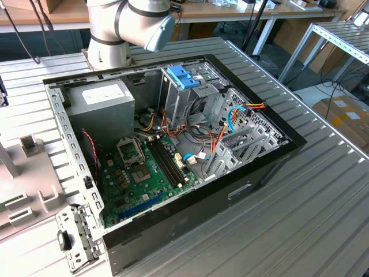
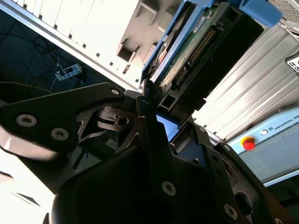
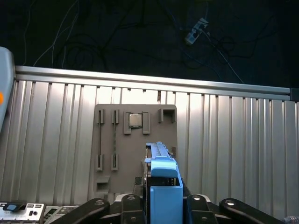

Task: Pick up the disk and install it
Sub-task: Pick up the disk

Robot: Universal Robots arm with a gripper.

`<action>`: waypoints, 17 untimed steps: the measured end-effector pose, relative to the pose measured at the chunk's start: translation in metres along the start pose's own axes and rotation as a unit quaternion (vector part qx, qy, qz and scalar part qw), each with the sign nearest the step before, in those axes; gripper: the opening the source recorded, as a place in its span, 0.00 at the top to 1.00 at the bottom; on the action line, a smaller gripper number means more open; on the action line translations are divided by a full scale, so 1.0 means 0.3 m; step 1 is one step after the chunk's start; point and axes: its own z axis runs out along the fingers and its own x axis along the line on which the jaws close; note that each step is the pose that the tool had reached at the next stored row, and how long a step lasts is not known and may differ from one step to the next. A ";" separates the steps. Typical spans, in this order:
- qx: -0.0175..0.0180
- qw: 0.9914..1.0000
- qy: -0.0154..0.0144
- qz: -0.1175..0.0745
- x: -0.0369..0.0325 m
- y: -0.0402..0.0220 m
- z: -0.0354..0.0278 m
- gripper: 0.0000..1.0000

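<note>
First wrist view: my claw (image 3: 162, 201) is clenched on the disk (image 3: 161, 164), held over the counter (image 3: 56, 140). Pick-up looks done. Installing, I judge, needs its rails squared to the case (image 1: 230, 196), mid-frame in the exterior view.

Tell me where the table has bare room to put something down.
The table is bare to the exterior view's right of the computer case. To that view's left, a grey fixture tray and a metal bracket crowd it.
</note>
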 end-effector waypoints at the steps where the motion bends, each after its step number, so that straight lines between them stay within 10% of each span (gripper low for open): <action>1: 0.000 1.000 0.000 0.000 0.000 -0.003 -0.001 0.63; 17: 0.000 1.000 0.000 0.000 0.002 -0.031 -0.003 0.63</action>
